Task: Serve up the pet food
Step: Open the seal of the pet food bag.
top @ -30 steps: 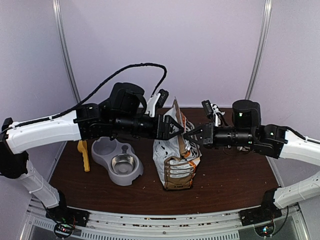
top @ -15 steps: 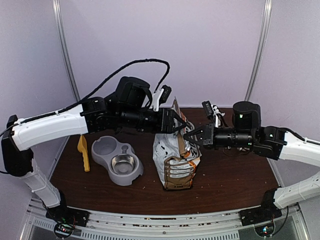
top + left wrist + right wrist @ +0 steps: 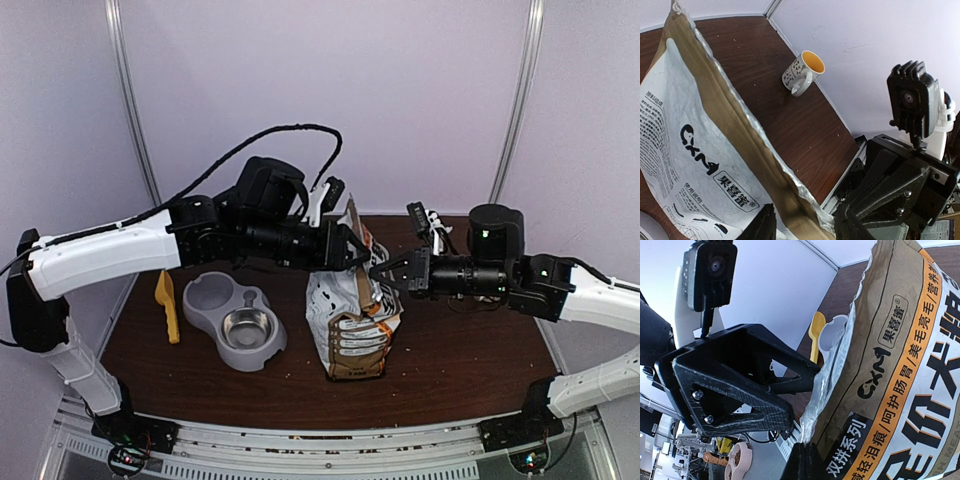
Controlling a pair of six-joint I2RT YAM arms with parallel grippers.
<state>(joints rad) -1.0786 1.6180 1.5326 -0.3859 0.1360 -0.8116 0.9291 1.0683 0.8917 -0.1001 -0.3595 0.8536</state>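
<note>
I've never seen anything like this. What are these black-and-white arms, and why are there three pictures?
Two robot arms bolted to a table, each ending in a two-finger pincer. One picture looks down from above; the other two come from cameras on the wrists. On the table: a printed pet-food bag, a grey double feeding dish, a yellow scoop and a mug. The left pincer is open astride the bag's top edge. The right pincer meets that edge from the other side; whether it grips is hidden.
</note>
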